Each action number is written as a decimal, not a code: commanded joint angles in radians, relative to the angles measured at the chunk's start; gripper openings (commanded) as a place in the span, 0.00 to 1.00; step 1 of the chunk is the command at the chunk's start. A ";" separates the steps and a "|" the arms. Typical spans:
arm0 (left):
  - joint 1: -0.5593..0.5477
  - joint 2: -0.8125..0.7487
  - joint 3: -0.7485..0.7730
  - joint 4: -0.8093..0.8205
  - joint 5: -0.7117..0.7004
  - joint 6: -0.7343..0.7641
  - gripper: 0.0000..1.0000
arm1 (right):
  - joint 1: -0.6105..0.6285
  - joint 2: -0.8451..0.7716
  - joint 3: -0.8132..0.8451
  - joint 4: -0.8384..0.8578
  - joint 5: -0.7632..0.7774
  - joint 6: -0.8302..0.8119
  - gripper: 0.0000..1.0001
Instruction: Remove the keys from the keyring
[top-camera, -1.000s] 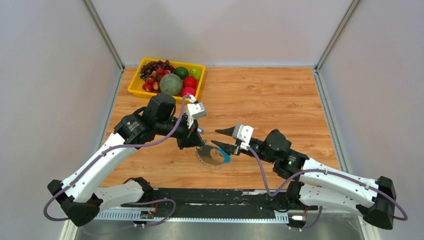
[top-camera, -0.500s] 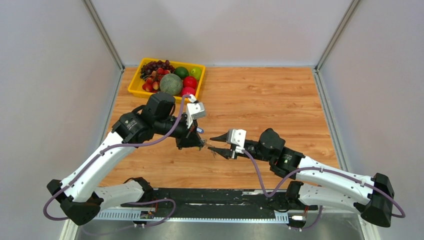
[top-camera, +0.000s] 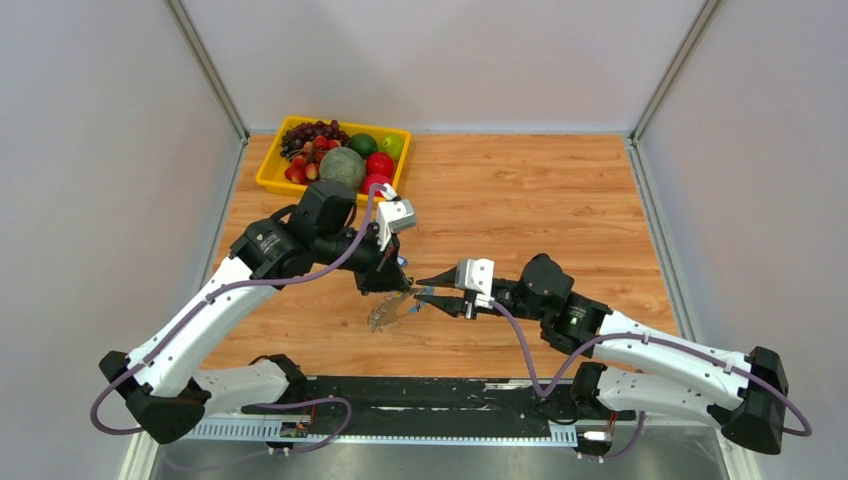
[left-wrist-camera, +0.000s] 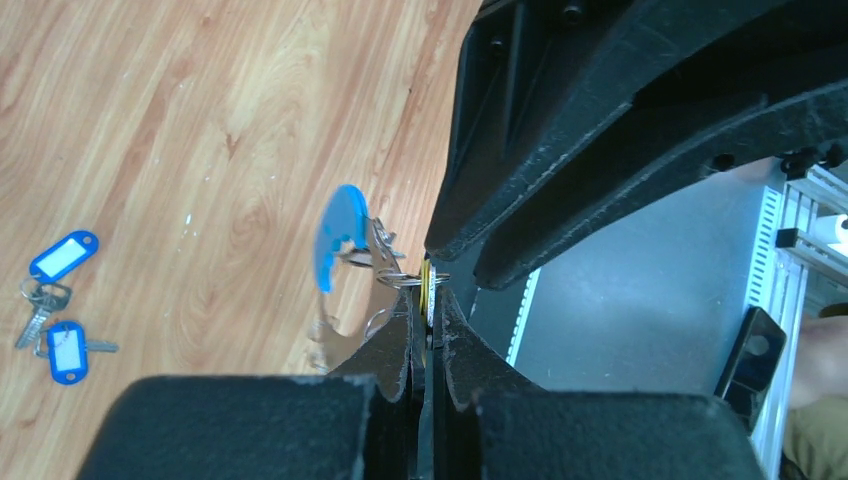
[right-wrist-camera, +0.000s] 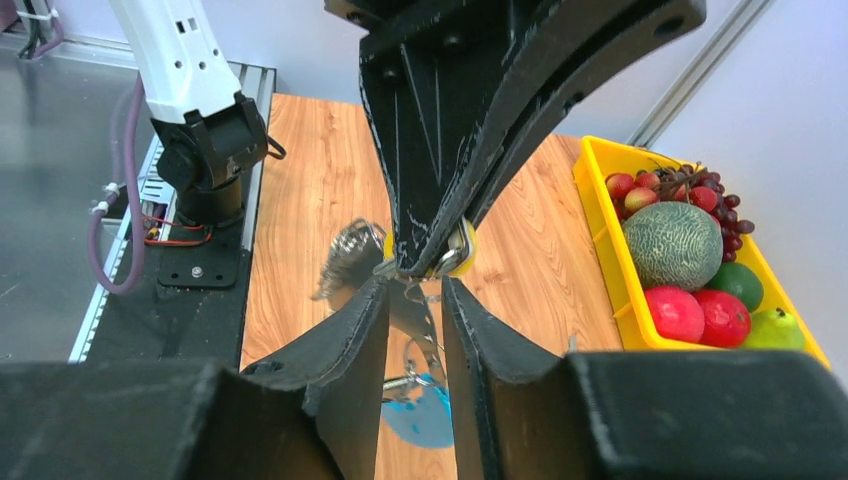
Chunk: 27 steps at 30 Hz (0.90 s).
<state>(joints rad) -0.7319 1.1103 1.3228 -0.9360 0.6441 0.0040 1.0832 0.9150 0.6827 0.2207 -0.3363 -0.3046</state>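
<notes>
The left gripper has its jaws pressed together, pinching a thin wire ring at the top of the keyring. The bundle hangs from it above the desk, closer to the near edge and a little left of the middle. The keys show only as a grey blur below and beside the pinch. The blue strap sticks out to one side of them.

The right gripper faces the left one tip to tip, and the two nearly touch. Its jaws are spread by a narrow gap, with small wire rings hanging in that gap. Whether either finger touches them cannot be told.

The left arm's jaws crowd the space directly over the ring, so little of it is exposed.

In the far left corner sits a yellow tray with a melon, grapes and other fruit, well apart from the grippers. Two loose blue-tagged keys lie flat on the wood, apart from the hanging bundle.
</notes>
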 joint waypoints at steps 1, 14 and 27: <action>-0.005 -0.002 0.058 0.005 0.007 -0.040 0.00 | -0.006 0.017 0.063 -0.006 -0.063 0.004 0.31; -0.006 -0.016 0.072 0.003 0.008 -0.050 0.00 | -0.006 0.031 0.063 -0.028 -0.020 -0.001 0.33; -0.004 -0.020 0.077 0.011 0.047 -0.078 0.00 | -0.006 0.072 0.090 -0.033 -0.012 0.001 0.33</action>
<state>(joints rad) -0.7319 1.1141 1.3636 -0.9627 0.6453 -0.0490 1.0801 0.9863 0.7212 0.1730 -0.3489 -0.3012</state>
